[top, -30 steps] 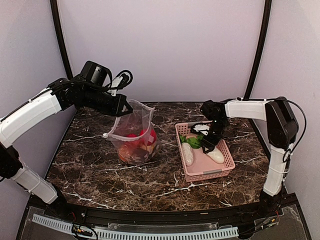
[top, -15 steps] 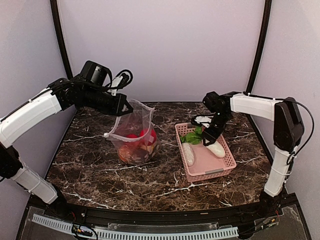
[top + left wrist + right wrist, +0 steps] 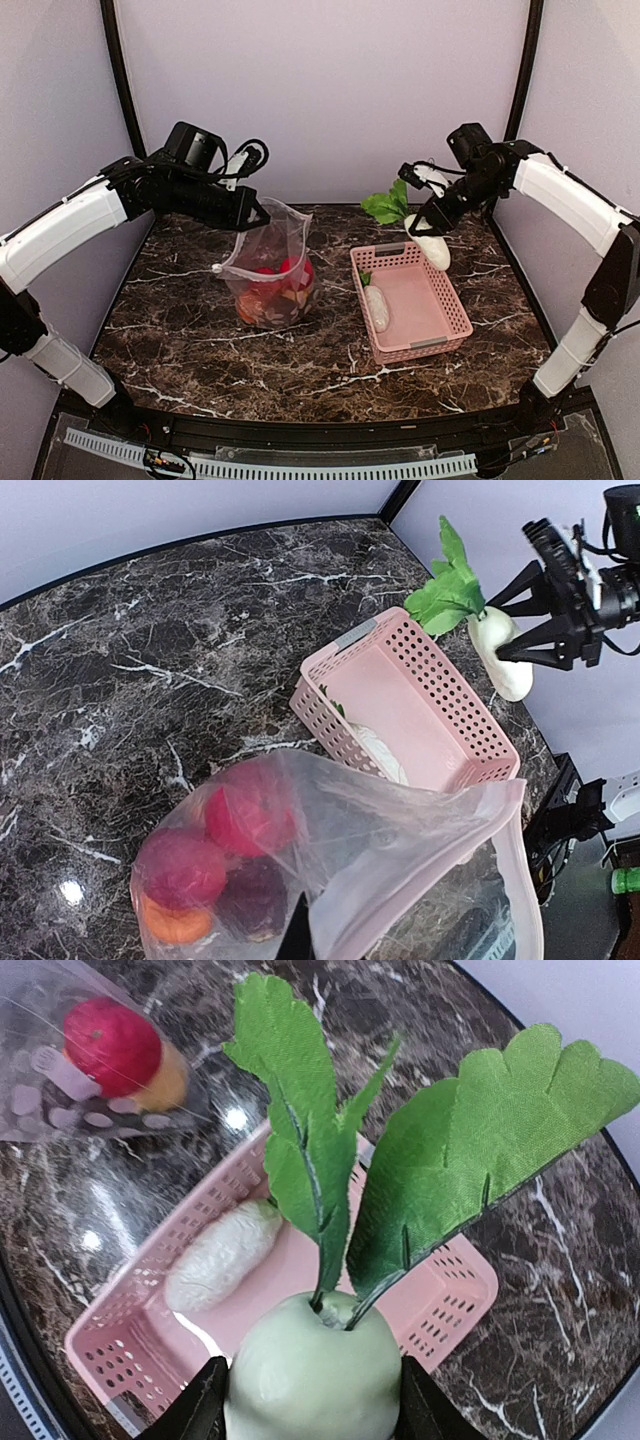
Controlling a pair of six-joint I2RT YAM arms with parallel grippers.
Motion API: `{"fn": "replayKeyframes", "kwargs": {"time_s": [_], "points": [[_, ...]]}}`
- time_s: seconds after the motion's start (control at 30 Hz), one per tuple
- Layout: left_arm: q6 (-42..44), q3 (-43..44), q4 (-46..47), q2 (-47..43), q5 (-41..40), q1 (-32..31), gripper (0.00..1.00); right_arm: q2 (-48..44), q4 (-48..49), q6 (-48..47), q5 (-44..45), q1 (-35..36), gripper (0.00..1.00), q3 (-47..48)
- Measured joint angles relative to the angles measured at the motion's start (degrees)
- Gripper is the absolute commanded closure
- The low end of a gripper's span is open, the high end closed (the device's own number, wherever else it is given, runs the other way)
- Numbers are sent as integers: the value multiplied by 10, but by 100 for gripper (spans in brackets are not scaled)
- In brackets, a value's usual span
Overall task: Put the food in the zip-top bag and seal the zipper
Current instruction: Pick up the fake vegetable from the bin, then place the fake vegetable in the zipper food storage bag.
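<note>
My right end effector (image 3: 431,208) gripped the white radish (image 3: 435,251) at its crown, likely rigid and light, leaves floppy, aloft near the basket's (image 3: 432,322) far end; my left end effector (image 3: 254,214) pinched the limp zip-top bag's (image 3: 270,272) rim.

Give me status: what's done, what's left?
Done: red, maroon and orange round fruits sit inside the clear crinkly plastic bag, held open by the left gripper. In hand: right gripper holds the leafy white radish above the pink mesh basket. Left: that radish, the white oblong piece in the basket, then the pale zipper strip.
</note>
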Motion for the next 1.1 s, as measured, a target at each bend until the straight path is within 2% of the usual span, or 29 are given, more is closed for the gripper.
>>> {"fn": "replayKeyframes", "kwargs": {"time_s": [0.23, 0.53, 0.67, 0.87, 1.1], "points": [[-2, 1, 6, 7, 3, 0, 99, -37, 41, -10, -156, 38, 66, 59], [-2, 8, 14, 19, 3, 0, 99, -61, 180, 20, -302, 103, 66, 80], [-7, 9, 16, 21, -2, 0, 99, -40, 250, 71, -322, 115, 66, 96], [-50, 4, 46, 20, -11, 0, 99, 22, 364, 201, -319, 126, 66, 133], [-127, -35, 108, -2, -53, 0, 99, 110, 415, 309, -289, 146, 64, 203]]}}
